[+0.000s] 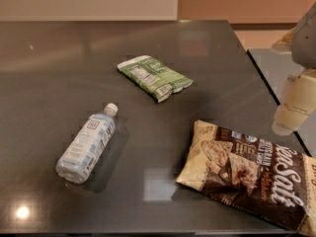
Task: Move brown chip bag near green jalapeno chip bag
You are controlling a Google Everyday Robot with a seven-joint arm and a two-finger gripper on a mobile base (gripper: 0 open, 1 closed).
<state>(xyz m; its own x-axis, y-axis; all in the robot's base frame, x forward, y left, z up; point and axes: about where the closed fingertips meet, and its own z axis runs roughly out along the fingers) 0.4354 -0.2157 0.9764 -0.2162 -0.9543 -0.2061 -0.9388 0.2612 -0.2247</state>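
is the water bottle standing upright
No, the water bottle lies on its side, while the gripper hangs at the right edge of the view.

One brown bag (247,177), one green bag (154,77), one bottle (87,144), one gripper (290,116), right.

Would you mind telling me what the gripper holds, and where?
Nothing is held: the gripper hangs at the right edge, apart from the brown chip bag.

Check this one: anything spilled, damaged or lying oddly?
Nothing spilled or torn. Only the water bottle lies on its side, cap on, front left. The brown chip bag and green jalapeno chip bag lie flat, apart. The gripper hangs at the right edge, touching nothing.
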